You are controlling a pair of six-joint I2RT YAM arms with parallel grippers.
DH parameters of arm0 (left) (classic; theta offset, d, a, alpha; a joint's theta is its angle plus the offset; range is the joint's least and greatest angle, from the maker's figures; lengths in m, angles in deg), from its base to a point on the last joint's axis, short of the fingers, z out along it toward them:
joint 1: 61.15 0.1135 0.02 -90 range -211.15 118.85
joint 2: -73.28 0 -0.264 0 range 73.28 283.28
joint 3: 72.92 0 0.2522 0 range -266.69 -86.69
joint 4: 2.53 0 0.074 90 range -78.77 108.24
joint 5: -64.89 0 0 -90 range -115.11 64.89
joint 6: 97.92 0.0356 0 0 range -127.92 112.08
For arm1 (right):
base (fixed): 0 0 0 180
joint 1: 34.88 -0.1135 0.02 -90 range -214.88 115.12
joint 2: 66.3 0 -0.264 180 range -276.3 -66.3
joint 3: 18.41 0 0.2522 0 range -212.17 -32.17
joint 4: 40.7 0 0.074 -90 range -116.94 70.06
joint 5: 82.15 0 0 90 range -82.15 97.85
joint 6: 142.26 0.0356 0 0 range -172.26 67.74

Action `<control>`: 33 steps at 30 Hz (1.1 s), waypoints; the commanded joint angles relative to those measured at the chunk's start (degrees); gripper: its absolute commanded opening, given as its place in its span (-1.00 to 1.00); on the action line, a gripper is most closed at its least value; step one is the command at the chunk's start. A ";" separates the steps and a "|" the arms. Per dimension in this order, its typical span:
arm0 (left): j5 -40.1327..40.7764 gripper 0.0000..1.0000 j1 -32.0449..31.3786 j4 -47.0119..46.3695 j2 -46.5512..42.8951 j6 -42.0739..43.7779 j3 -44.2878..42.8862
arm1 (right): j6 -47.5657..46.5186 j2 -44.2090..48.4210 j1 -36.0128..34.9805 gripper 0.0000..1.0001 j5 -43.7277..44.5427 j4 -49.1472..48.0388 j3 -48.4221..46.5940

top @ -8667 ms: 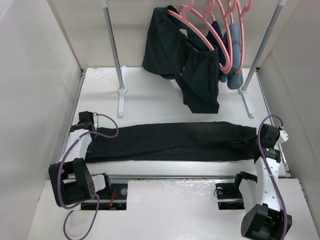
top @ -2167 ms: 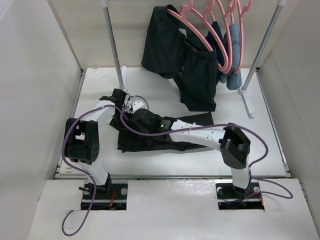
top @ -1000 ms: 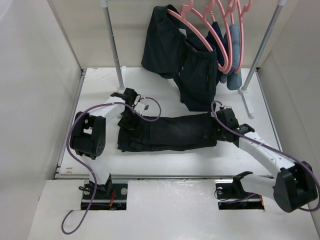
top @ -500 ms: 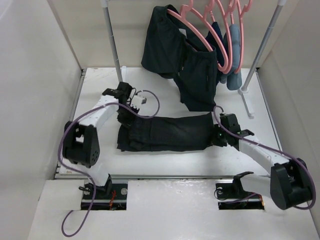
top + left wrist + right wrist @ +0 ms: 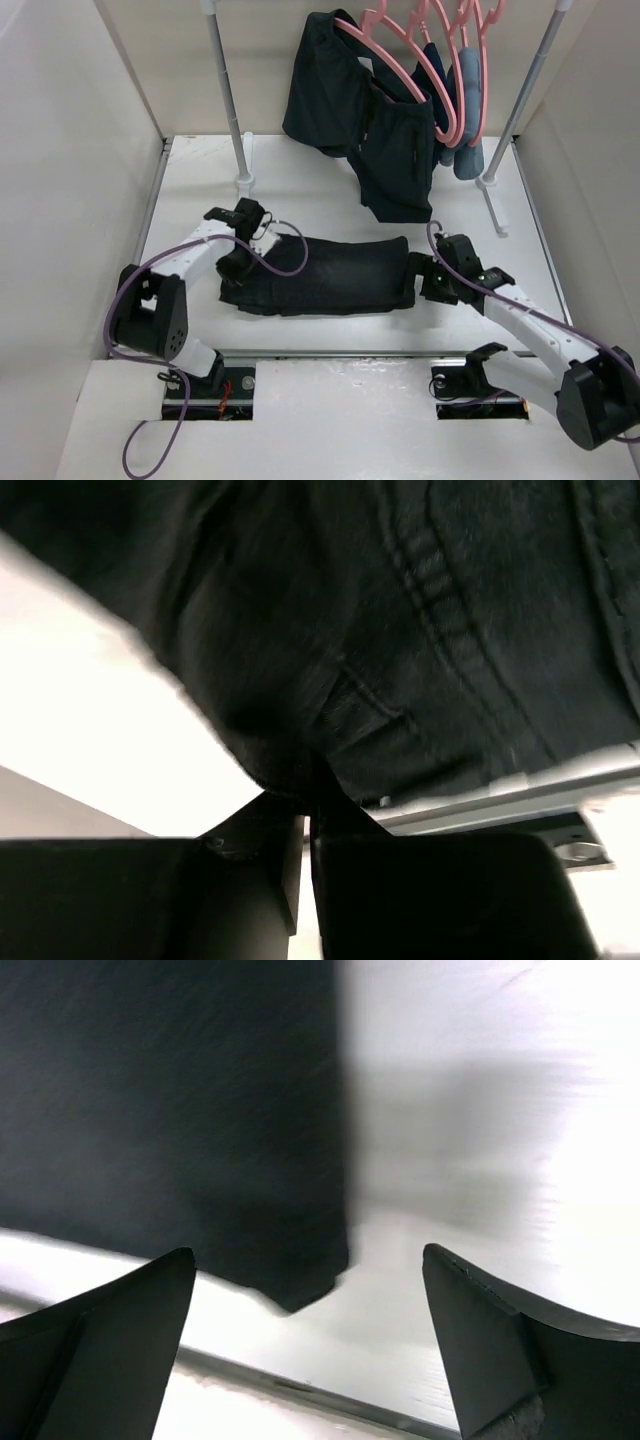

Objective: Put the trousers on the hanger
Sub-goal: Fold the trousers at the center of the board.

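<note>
Trousers (image 5: 330, 270) shifted nearer, pinched in left tool (image 5: 305, 808).

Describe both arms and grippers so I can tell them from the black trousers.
The left arm and right arm have white links between bulky black joints. A purple cable trails along each. The left gripper and right gripper have plain black fingers, wedge-shaped on the right; no markings show.

Probably a robotics laboratory test cell: plain white panels (image 5: 80, 150) enclose a white table (image 5: 320, 190), a garment rack (image 5: 225, 90) and bolted arm mounts (image 5: 470, 385).
</note>
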 commanded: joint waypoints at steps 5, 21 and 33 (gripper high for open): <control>7.48 -1.00 0.37 -3.19 3.04 1.30 3.96 | -13.79 -14.28 0.60 1.00 1.28 -7.09 -13.69; 22.40 -1.00 1.15 -15.47 1.47 1.81 13.34 | -4.15 -32.00 8.48 -1.00 -4.80 -24.95 -10.92; 4.59 0.02 4.41 -5.13 -0.37 -0.90 1.69 | -18.21 -21.40 -0.89 0.39 1.69 -9.42 -18.53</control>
